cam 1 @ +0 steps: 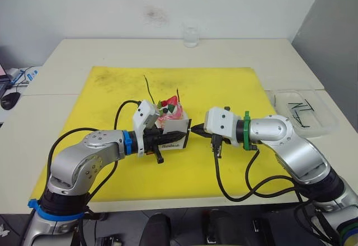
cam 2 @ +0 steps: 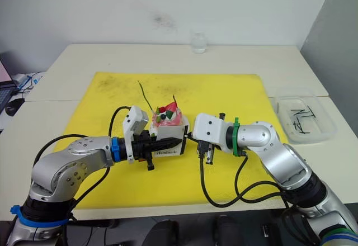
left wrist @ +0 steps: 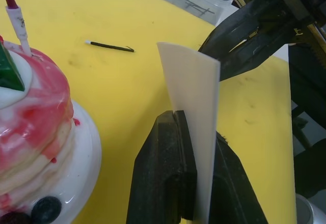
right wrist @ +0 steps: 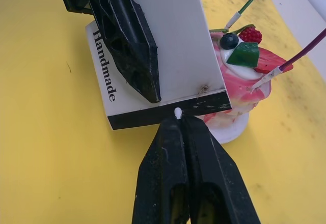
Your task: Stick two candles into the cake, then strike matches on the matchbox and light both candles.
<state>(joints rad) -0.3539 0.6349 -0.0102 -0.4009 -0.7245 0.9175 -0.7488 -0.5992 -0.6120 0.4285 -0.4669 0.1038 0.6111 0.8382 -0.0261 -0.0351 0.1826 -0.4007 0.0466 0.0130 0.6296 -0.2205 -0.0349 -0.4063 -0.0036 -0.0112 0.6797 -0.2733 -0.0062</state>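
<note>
The matchbox (right wrist: 153, 56) is pinched on edge between the left gripper (left wrist: 191, 147)'s 2 fingers, held just above the yellow mat (cam 1: 235, 89) near its middle, right beside the cake (cam 2: 168, 124). Both candles already stand in the cake: the greenish candle (right wrist: 249, 2) and the reddish-brown candle (right wrist: 300, 53), neither lit as far as you can see.

Your right gripper (right wrist: 178, 127) has its fingers pressed together on 1 match (right wrist: 178, 113), whose pale head touches or nearly touches the black strip (right wrist: 168, 111) along the box's right edge.

To strike well, I judge you should keep the head flat on the strip and drag along its length in 1 brisk stroke. Hold the box firmly so it cannot pivot. Stroke away from the cake, or you may knock the candles. Another match (left wrist: 109, 46) lies on the mat to the right of the cake; spares sit in the clear tray (cam 1: 302, 112) by the worktop's right edge.
</note>
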